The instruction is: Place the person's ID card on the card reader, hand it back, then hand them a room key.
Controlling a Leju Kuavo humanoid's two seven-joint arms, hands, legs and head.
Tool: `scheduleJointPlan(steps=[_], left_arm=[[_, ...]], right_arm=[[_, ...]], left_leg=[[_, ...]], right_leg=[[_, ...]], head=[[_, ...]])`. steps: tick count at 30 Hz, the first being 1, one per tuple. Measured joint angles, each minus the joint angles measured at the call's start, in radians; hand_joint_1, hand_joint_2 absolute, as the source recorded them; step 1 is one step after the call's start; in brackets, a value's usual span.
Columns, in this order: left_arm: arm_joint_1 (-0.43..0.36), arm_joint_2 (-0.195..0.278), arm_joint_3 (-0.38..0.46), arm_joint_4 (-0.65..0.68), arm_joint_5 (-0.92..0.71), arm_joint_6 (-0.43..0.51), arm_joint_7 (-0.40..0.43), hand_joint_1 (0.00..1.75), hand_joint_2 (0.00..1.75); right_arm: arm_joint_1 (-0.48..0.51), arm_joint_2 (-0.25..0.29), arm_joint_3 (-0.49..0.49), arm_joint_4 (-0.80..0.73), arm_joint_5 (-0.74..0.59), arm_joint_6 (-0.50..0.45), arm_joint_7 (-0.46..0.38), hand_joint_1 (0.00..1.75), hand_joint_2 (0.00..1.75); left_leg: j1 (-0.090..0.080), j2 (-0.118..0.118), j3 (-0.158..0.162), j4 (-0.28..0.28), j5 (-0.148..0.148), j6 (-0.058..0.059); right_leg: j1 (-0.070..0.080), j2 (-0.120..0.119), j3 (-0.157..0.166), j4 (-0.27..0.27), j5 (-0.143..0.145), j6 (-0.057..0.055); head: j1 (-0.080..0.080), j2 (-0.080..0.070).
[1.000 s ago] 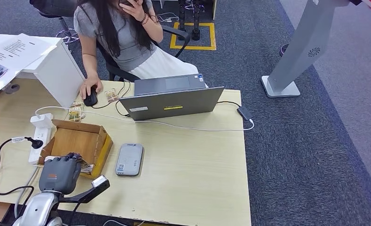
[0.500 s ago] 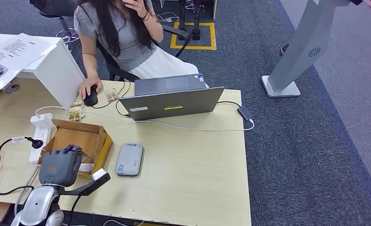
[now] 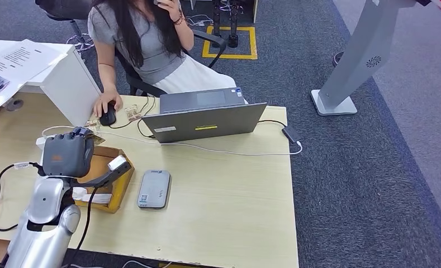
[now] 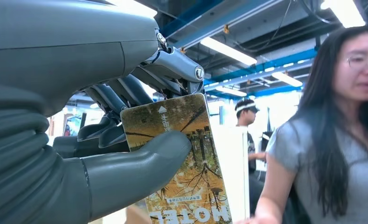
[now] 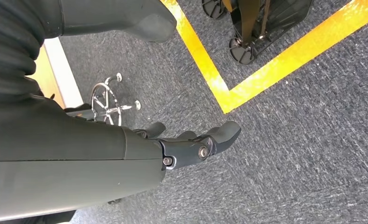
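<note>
My left hand (image 3: 68, 154) is raised above the wooden box (image 3: 117, 177) at the table's left side. It pinches a room key card (image 4: 182, 158) with a yellow tree picture and the word HOTEL between thumb and fingers. The grey card reader (image 3: 153, 188) lies flat on the table just right of the box, with nothing on it. The person (image 3: 145, 42) sits behind the table, one hand on a mouse (image 3: 107, 115), the other raised to the face. My right hand (image 5: 191, 140) hangs over the carpet, fingers apart, holding nothing.
A grey laptop (image 3: 204, 120) stands open at the back of the table with a white cable running across. A power strip (image 3: 47, 146) and black cords lie at the left edge. A white box (image 3: 67, 84) stands at the back left.
My left hand has risen out of the wooden box and moved toward the person, carrying the key card. The person's raised hand has shifted slightly.
</note>
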Motion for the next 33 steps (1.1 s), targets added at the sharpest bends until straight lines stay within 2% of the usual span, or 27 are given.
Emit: scheduleJointPlan(steps=[4, 7, 11, 15, 18, 22, 31, 33], left_arm=[[-0.052, 0.009, -0.012, 0.007, 0.010, -0.025, 0.003, 1.75, 1.75], [-0.143, 0.027, -0.018, 0.022, 0.029, -0.059, 0.008, 1.75, 1.75], [-0.331, 0.053, -0.033, 0.117, 0.037, -0.089, 0.028, 1.75, 1.75], [-0.552, 0.073, -0.044, 0.328, 0.009, -0.090, 0.058, 1.75, 1.75], [-0.659, 0.082, -0.049, 0.459, 0.014, -0.069, 0.057, 1.75, 1.75], [-0.714, 0.083, -0.050, 0.554, 0.022, -0.054, 0.051, 1.75, 1.75], [-0.742, 0.083, -0.054, 0.628, 0.025, -0.056, 0.050, 1.75, 1.75], [-0.739, 0.084, -0.056, 0.631, 0.035, -0.067, 0.051, 0.87, 1.75]], right_arm=[[-0.001, 0.000, 0.000, 0.000, 0.005, 0.006, 0.000, 0.00, 1.75], [-0.002, 0.000, 0.002, 0.000, 0.015, 0.015, 0.000, 0.00, 1.75], [-0.004, 0.000, 0.016, 0.000, 0.041, 0.025, 0.001, 0.00, 1.75], [-0.006, 0.000, 0.032, 0.000, 0.065, 0.035, 0.009, 0.00, 1.75], [-0.006, 0.000, 0.041, 0.000, 0.071, 0.036, 0.013, 0.00, 1.75], [-0.006, 0.000, 0.045, 0.000, 0.072, 0.037, 0.014, 0.00, 1.75], [-0.005, 0.000, 0.048, 0.000, 0.073, 0.036, 0.018, 0.00, 1.75], [-0.005, 0.000, 0.048, 0.000, 0.073, 0.035, 0.019, 0.00, 1.75]], left_leg=[[0.000, 0.000, 0.000, 0.000, 0.000, 0.000], [0.000, 0.000, -0.001, 0.000, 0.001, 0.000], [0.000, -0.001, -0.001, 0.000, 0.002, 0.000], [0.001, 0.000, -0.001, 0.000, 0.004, 0.000], [0.001, 0.002, -0.001, 0.000, 0.004, 0.000], [0.001, 0.002, -0.001, 0.000, 0.004, 0.000], [0.001, 0.002, -0.002, 0.000, 0.004, 0.000], [0.001, 0.002, -0.002, 0.000, 0.004, 0.000]], right_leg=[[0.000, 0.000, -0.001, 0.000, 0.000, 0.000], [0.000, 0.000, -0.001, 0.000, 0.001, 0.000], [0.000, 0.000, -0.001, 0.000, 0.002, 0.000], [0.000, 0.001, -0.002, 0.001, 0.004, 0.000], [0.000, 0.003, -0.002, 0.001, 0.004, -0.001], [0.000, 0.003, -0.002, 0.001, 0.004, -0.001], [0.000, 0.003, -0.002, 0.001, 0.004, -0.001], [0.000, 0.003, -0.002, 0.001, 0.004, -0.001]], head=[[0.000, 0.000], [0.000, 0.000], [0.000, 0.000], [0.000, 0.000], [0.000, 0.000], [0.000, 0.000], [0.000, 0.000], [0.000, 0.000]])
